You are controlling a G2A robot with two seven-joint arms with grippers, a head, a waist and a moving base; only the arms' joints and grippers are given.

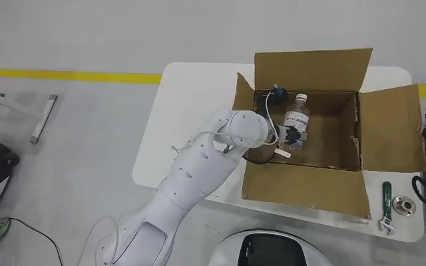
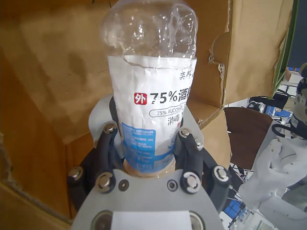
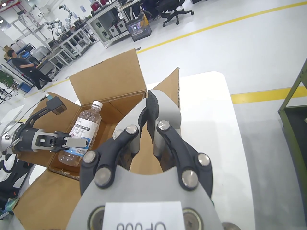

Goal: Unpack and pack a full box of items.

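An open cardboard box (image 1: 303,189) stands on the white table (image 1: 193,113). My left gripper (image 1: 291,137) is inside it, shut on a clear plastic bottle (image 1: 296,120) with a white label and white cap. In the left wrist view the bottle (image 2: 153,77) sits between the two fingers (image 2: 189,144), held at its lower half, with the box wall (image 2: 48,72) behind. The right wrist view shows my right gripper (image 3: 148,107) shut with nothing in it, held above the table beside the box (image 3: 108,87), and the bottle (image 3: 84,128) farther off.
A green-handled wrench (image 1: 387,207) and a round metal part (image 1: 404,205) lie on the table right of the box. The box flaps (image 1: 393,126) stand open on all sides. A yellow floor line (image 1: 80,76) runs behind the table.
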